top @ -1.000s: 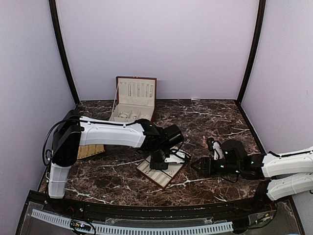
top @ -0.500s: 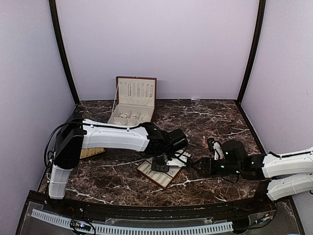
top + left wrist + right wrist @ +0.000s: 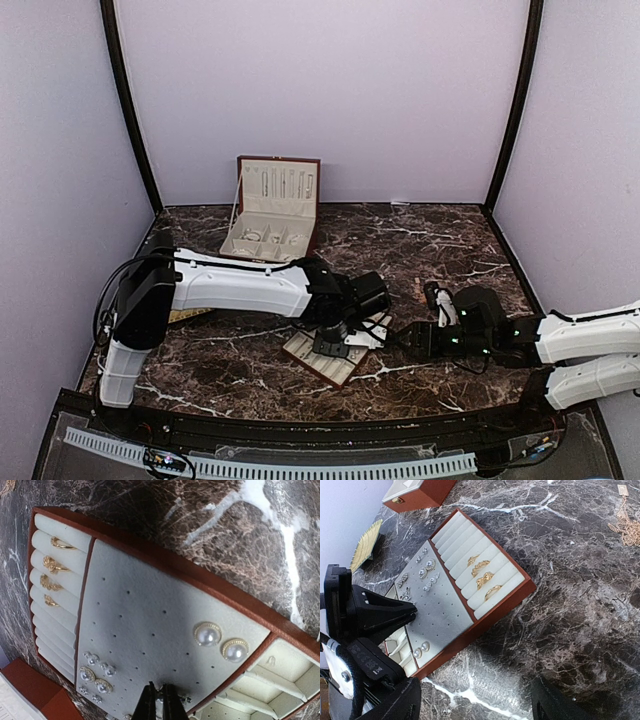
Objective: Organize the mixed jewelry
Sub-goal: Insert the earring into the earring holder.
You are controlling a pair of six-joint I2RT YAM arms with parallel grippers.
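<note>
We're looking at the dark marble table (image 3: 440, 235) carrying the cream tray (image 3: 487, 622), an open red-brown box (image 3: 278, 185) behind it, a straw mat (image 3: 365, 542) to its left and a gold chain (image 3: 625, 527) to its right.

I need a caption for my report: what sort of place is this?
Probably a robot test booth: plain lilac walls close in a marble-patterned table holding two robot arms and a jewelry tray.
</note>
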